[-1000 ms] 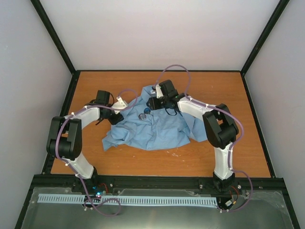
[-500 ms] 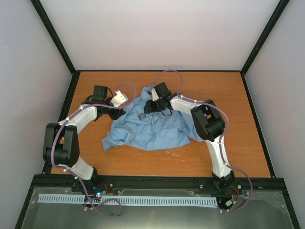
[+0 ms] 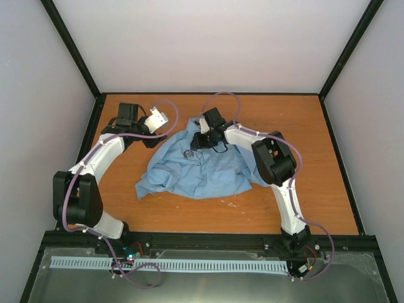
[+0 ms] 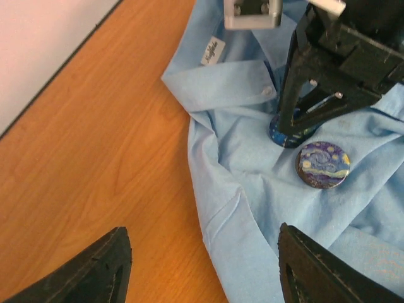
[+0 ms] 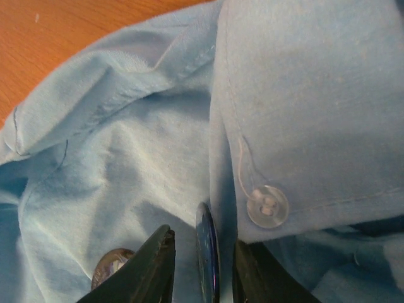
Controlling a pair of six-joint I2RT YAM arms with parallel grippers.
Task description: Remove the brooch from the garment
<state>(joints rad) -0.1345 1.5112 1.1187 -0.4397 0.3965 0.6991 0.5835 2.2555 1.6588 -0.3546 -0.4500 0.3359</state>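
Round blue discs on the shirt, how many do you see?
2. One painted disc lies flat on the shirt; a second disc stands on edge between the right gripper's fingers, beside it. Folds may hide more.

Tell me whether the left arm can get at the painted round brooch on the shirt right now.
Probably yes: the brooch lies uncovered on the shirt, and the left gripper is open nearby. The right gripper standing right beside it leaves little room, though.

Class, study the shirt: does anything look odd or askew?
Yes. Two small round dark-blue discs show on the crumpled light blue shirt: one swirl-painted disc lies flat, and a second disc stands on edge between the fingers of the right hand.
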